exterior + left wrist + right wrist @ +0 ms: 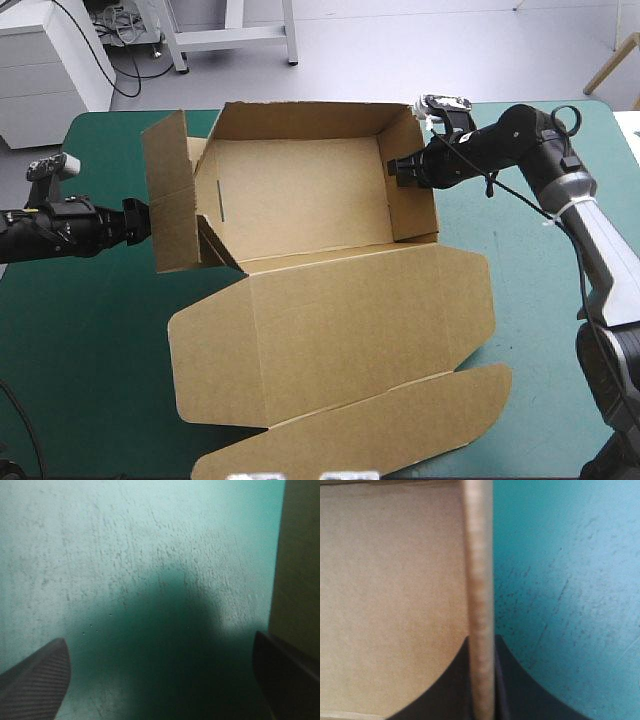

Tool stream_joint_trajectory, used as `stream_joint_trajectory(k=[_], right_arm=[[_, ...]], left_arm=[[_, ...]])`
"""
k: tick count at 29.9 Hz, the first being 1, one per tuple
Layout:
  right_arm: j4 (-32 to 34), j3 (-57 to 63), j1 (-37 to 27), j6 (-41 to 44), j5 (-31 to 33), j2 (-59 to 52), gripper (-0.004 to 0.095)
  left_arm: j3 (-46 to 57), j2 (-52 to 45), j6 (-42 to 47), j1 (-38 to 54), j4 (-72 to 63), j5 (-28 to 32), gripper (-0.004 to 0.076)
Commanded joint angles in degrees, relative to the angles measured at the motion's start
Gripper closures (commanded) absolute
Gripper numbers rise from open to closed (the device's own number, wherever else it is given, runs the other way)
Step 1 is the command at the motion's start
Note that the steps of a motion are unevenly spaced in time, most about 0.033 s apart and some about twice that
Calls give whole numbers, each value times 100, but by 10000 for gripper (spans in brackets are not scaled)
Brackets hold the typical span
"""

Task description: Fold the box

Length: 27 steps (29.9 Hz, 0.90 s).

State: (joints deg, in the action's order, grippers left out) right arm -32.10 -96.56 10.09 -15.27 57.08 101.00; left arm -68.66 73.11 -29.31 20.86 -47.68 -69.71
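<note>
high view overhead, whole table [90,330]; 2 wrist views close, low, each sharing box [479,580] wall.

This looks like a robotics lab. A left arm [60,228] and a right arm [565,175] reach over a bench [90,340] with a teal-green cover. Beyond the bench's far edge are a bare grey floor [400,50], a white drawer cabinet [45,65], loose black cables [122,28] and a white metal frame [232,38].

Left arm [60,228] black all over, chunky jointed segments. Right arm [520,140] black rounded segments near the wrist, then pale grey link [600,255] with thin white band, black joint below. Left gripper [160,640] fingers [37,680] black, fin-shaped, fine ribbed hatching. Right gripper [481,639] fingers [445,695] smooth black.
</note>
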Motion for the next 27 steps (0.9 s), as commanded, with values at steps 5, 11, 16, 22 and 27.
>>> stream_joint_trajectory(k=[5, 11, 16, 22, 27], right_arm=[[-61, -133, 477, 325, -677, 14, 926], [15, -133, 751, 520, -907, 279, 926], [-2, -133, 918, 733, -1040, 452, 926], [-291, -133, 1127, 756, -1268, 556, 926], [-305, -133, 1149, 743, -1322, 560, 926]], left_arm=[[-168, -132, -112, 17, -736, -214, 18], [-168, -132, -177, 17, -834, -415, 17], [-168, -132, -178, -32, -995, -443, 17], [-168, -132, -123, -311, -968, -443, 18], [-168, -132, -123, -434, -834, -419, 18]])
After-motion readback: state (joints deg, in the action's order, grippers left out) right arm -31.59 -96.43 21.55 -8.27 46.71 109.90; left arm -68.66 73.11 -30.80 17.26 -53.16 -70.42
